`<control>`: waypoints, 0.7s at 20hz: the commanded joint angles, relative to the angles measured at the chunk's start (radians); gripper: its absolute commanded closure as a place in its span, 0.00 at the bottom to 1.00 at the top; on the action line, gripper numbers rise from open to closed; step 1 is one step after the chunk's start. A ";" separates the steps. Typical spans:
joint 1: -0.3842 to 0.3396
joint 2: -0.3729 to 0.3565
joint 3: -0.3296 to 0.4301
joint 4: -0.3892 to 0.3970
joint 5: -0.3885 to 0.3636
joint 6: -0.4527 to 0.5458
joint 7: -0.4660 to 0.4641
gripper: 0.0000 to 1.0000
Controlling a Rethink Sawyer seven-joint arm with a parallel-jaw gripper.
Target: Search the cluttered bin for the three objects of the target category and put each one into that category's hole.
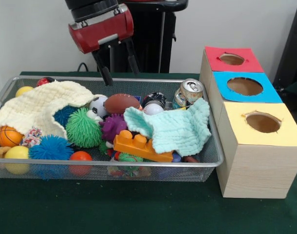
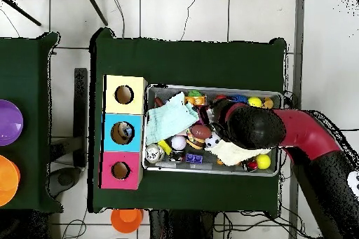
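Observation:
The wire mesh bin (image 1: 114, 165) lies on the green table and is full of clutter; it also shows in the overhead view (image 2: 210, 88). No see-through plastic bottle shows in either view. The red-surrounded hole (image 1: 231, 59) tops the farthest wooden box; in the overhead view (image 2: 120, 170) it is the box nearest the robot. My gripper (image 1: 122, 77) hangs over the bin's middle, open and empty, above a brown football (image 1: 121, 103). In the overhead view the arm (image 2: 256, 125) hides the gripper.
A cream cloth (image 1: 41, 105) and a mint cloth (image 1: 175, 127) cover parts of the bin. A metal can (image 1: 189, 91), a green spiky ball (image 1: 83, 127) and an orange block (image 1: 138, 146) lie there too. Blue-surrounded (image 1: 245, 86) and yellow-surrounded (image 1: 263, 123) holes sit nearer the camera.

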 commanded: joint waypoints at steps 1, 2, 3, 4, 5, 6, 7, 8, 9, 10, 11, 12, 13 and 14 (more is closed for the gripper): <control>0.011 0.060 0.014 0.084 -0.092 -0.156 -0.014 0.00; 0.014 0.065 0.007 0.080 -0.101 -0.165 -0.012 0.00; 0.022 0.076 -0.011 0.072 -0.122 -0.178 -0.012 0.00; 0.026 0.087 -0.023 0.067 -0.139 -0.192 -0.012 0.00; 0.030 0.097 -0.034 0.062 -0.156 -0.207 -0.013 0.00; 0.031 0.101 -0.037 0.061 -0.164 -0.216 -0.011 0.00; 0.031 0.104 -0.040 0.061 -0.172 -0.225 -0.010 0.00; 0.031 0.106 -0.041 0.060 -0.176 -0.230 -0.009 0.00; 0.030 0.106 -0.040 0.062 -0.183 -0.239 -0.008 0.00; 0.029 0.108 -0.040 0.063 -0.188 -0.245 -0.008 0.00; 0.031 0.115 -0.045 0.062 -0.202 -0.256 -0.008 0.00; 0.031 0.121 -0.048 0.063 -0.209 -0.264 -0.006 0.00; 0.031 0.130 -0.052 0.064 -0.219 -0.273 -0.005 0.00; 0.031 0.136 -0.052 0.065 -0.223 -0.276 -0.003 0.00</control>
